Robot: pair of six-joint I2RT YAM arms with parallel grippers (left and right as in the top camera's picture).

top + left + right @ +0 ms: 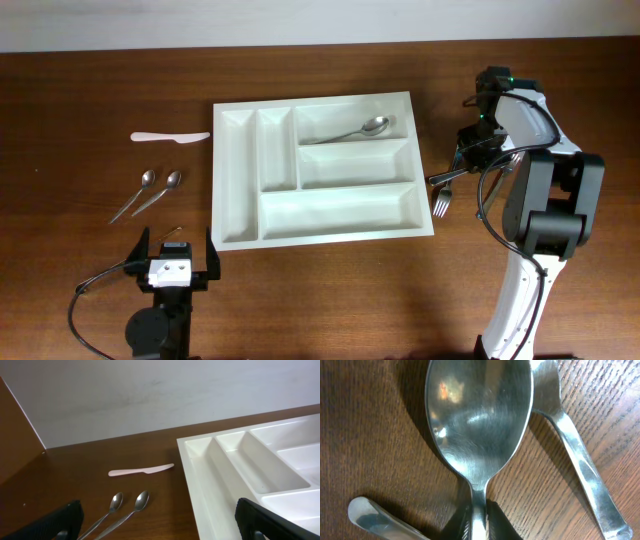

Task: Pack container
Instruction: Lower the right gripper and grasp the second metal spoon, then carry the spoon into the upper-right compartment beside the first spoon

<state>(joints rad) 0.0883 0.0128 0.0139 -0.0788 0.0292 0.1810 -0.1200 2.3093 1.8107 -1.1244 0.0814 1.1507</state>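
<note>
The white container (340, 210) lies mid-table with one spoon (350, 132) in its top long compartment. Right of it, my right gripper (473, 168) is down over a small pile of cutlery. In the right wrist view its jaws are shut on the neck of a large spoon (479, 425), gripper (479, 527), and the bowl lies on the wood. My left gripper (180, 258) stands open near the container's front left corner, with nothing in it. In the left wrist view, the gripper (160, 530) looks at the container (240, 475).
A fork (442, 205) lies beside the held spoon; its head (585, 475) passes under the bowl. Another handle end (370, 515) lies to the left. Left of the container lie two spoons (145, 190) (167, 186) and a white plastic knife (170, 137).
</note>
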